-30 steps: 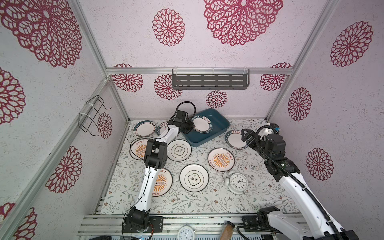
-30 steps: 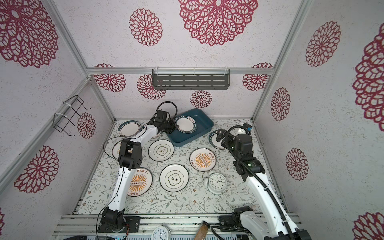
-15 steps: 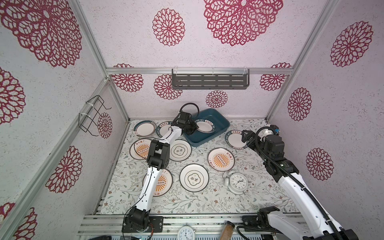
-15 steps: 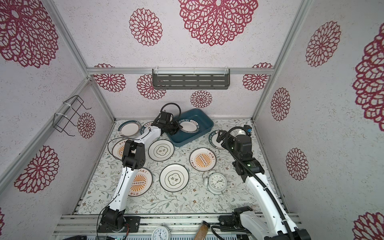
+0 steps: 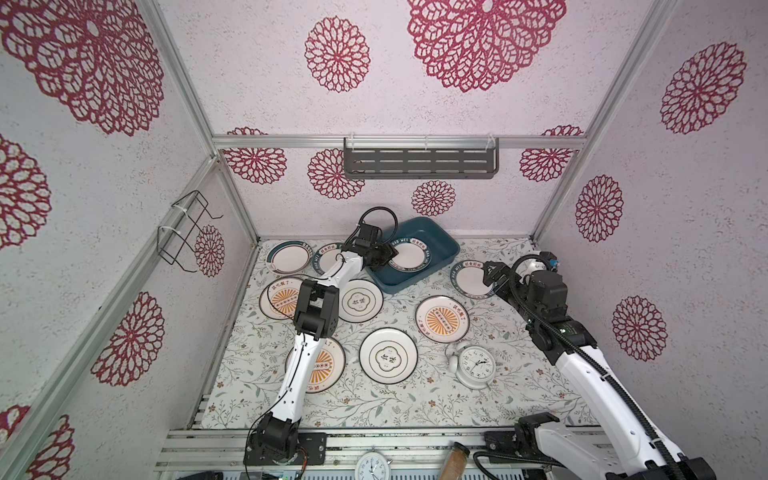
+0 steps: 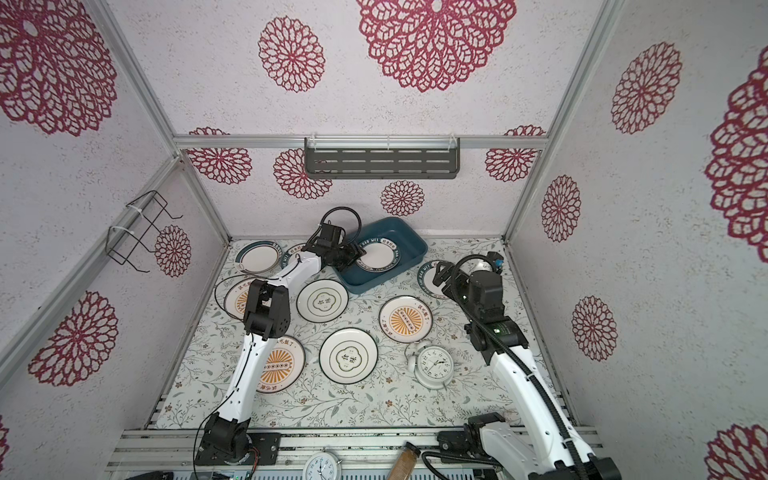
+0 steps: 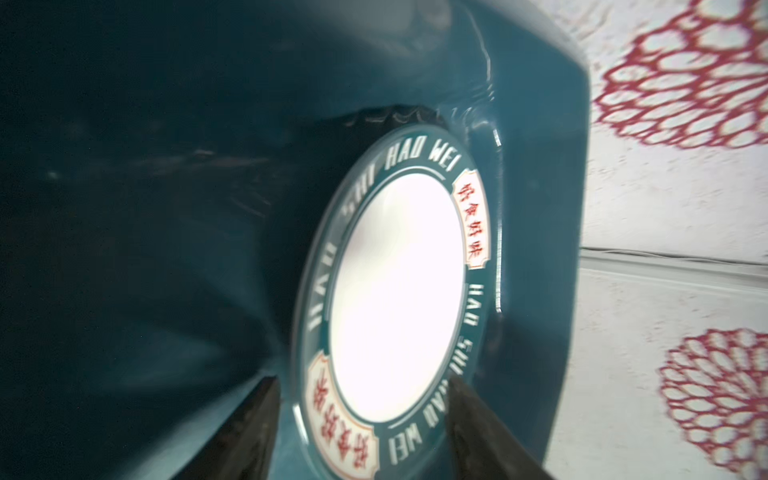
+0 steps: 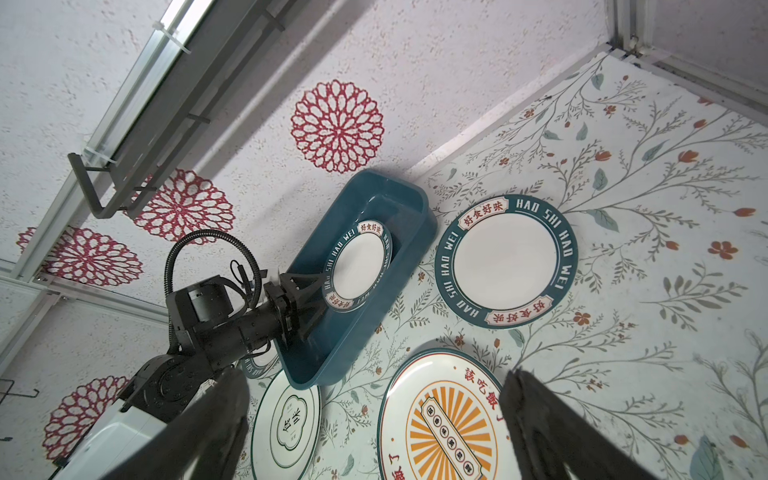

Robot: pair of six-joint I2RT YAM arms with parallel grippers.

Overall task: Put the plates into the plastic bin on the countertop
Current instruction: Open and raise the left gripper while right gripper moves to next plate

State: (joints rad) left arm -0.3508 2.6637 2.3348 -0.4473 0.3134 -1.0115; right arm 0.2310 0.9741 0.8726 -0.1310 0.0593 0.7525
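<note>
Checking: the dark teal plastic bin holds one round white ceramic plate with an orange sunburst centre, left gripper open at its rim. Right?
Not the sunburst. The left wrist view shows the round white plate in the dark teal plastic bin has a dark teal lettered rim and plain centre. The left gripper is open at its rim.

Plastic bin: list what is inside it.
One teal-rimmed plate lies in the plastic bin, the open left gripper at its edge. The floor beneath the plate is hidden.
</note>
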